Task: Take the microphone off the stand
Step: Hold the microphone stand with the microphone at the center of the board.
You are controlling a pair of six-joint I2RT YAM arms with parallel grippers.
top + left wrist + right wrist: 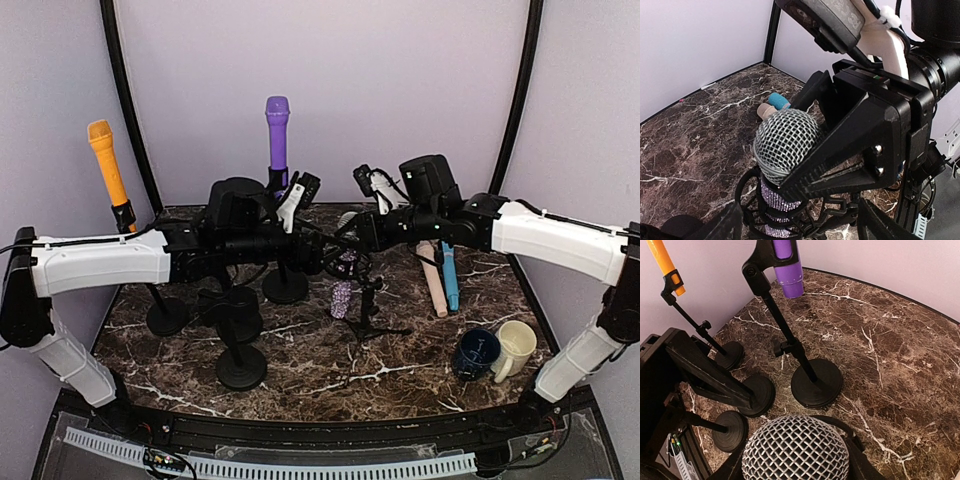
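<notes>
right end effector (pixel 795 463) around microphone (pixel 785 142)

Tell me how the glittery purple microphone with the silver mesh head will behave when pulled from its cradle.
The glittery purple microphone is probably rigid. Its round mesh head may slip under a pinch. The thin-legged black cradle stand looks light and could tip along.

Navy mug (pixel 476 353) seemingly touches cream mug (pixel 516 347).
</notes>
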